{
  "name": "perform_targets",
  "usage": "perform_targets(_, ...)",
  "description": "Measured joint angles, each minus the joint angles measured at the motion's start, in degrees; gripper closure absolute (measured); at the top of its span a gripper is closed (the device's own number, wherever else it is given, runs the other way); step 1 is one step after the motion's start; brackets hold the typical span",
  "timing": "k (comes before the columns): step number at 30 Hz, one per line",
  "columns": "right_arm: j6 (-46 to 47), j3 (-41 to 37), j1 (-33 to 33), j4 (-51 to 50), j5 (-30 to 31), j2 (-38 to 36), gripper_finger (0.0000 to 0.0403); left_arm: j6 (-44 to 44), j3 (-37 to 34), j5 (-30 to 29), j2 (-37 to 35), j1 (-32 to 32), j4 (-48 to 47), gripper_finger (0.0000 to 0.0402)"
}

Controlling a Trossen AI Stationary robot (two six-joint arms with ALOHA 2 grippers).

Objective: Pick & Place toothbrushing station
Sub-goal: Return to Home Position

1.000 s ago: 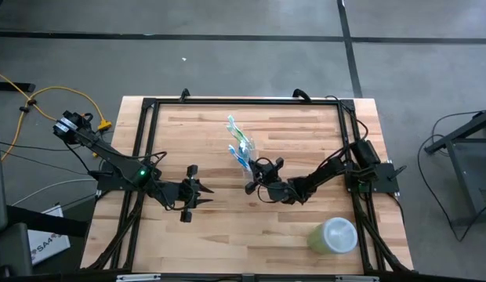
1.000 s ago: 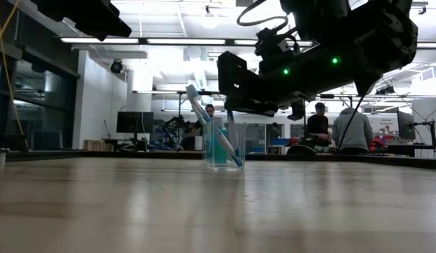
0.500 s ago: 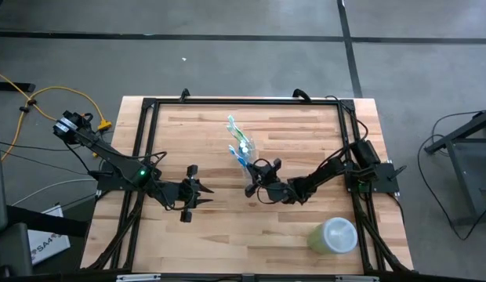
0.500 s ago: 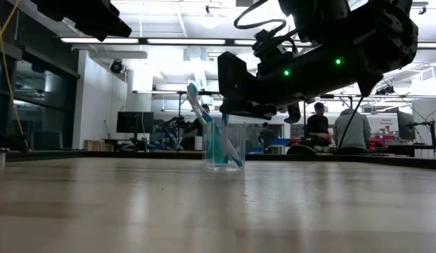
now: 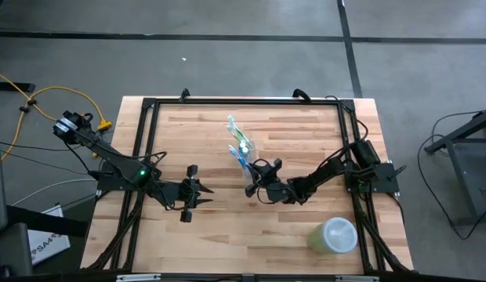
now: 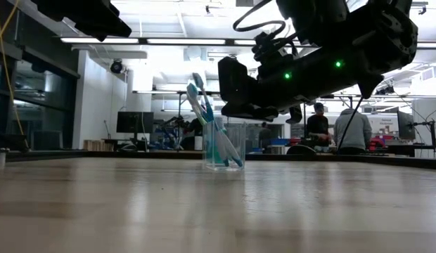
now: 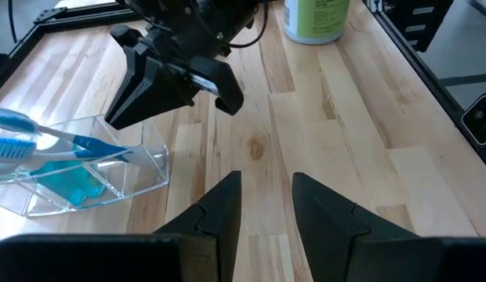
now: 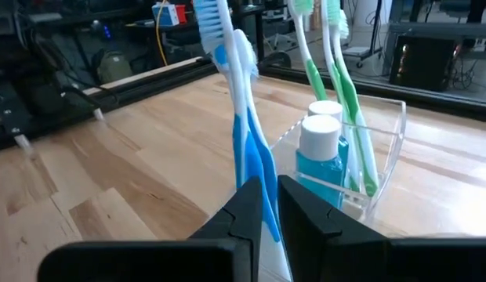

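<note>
The small clear plastic cup [image 5: 248, 149] stands upright on its base at the table's middle. It holds green toothbrushes [image 8: 337, 86] and two small blue bottles with white caps [image 8: 320, 149]. My right gripper [image 8: 270, 207] is at the cup's near-right side [image 5: 255, 174] and is shut on a blue-and-white toothbrush [image 8: 237, 86]. In the low view the brush heads [image 6: 197, 91] stick up over the cup [image 6: 225, 147]. My left gripper [image 5: 205, 191] waits left of the cup, a little open and empty [image 7: 266, 188]. My right gripper pinches the blue toothbrush's handle [image 8: 262, 176], low on its length, between its two fingers. The fingers come about level from the table's right and lie across the handle. The brush stands nearly upright, head up, beside the cup's wall. The fingers hide its lower end.
A larger pale green round container [image 5: 335, 235] stands near the table's near right corner and also shows in the left wrist view [image 7: 317, 19]. A black frame [image 5: 243, 100] runs around the table top. People stand in the room behind [image 6: 348, 130].
The blue toothbrush in my right gripper has come more upright. In the low view its head now shows above and beside the other brush head. My right gripper has barely shifted beside the cup, and the cup has stayed in place.
</note>
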Motion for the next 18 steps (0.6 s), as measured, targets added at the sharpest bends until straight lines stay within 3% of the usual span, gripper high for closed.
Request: perform_targets(18, -12.98, 0.0, 0.7, 7.83, 3.35, -2.13, 0.0366, 0.01, 0.0, 0.01, -0.02, 0.0, 0.0, 0.0291)
